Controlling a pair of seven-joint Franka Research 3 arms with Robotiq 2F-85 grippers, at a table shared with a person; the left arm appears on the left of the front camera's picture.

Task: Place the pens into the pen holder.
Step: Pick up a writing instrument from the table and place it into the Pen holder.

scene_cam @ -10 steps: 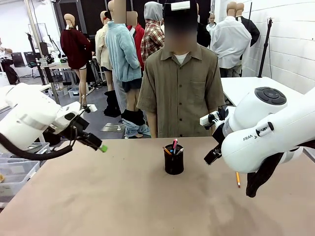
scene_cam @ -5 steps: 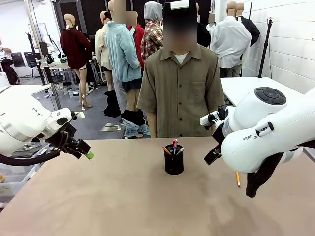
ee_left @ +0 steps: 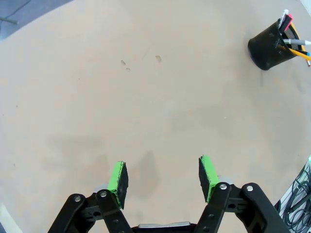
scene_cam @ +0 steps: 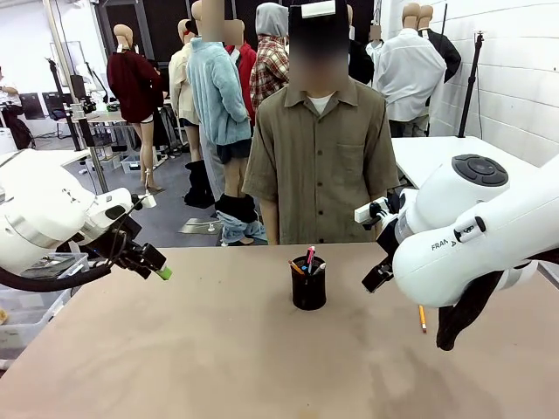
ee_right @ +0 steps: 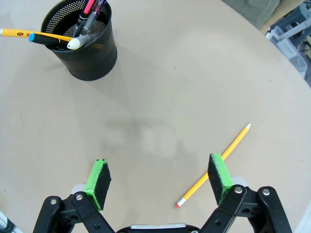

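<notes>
The black mesh pen holder [scene_cam: 308,286] stands near the table's middle with several pens [scene_cam: 309,258] upright in it. In the right wrist view the holder [ee_right: 85,43] holds a pink pen, a dark one, a white-capped one and a yellow pencil. Another yellow pencil [ee_right: 214,164] lies flat on the table just inside my right gripper's [ee_right: 159,179] right finger; the jaws are open and empty. That pencil [scene_cam: 422,318] lies beside my right arm. My left gripper [scene_cam: 162,272] hovers at the table's left edge, open and empty [ee_left: 163,177], far from the holder [ee_left: 268,42].
A person in an olive shirt [scene_cam: 320,157] stands at the far side behind the holder. Plastic bins [scene_cam: 26,305] sit off the table's left edge. My bulky right arm [scene_cam: 463,236] hangs over the table's right part. Bare tabletop [scene_cam: 218,349] stretches in front of the holder.
My left gripper has drawn back to the left and slightly down, away from the pen holder. The right arm, the holder and the pencil on the table have stayed put.
</notes>
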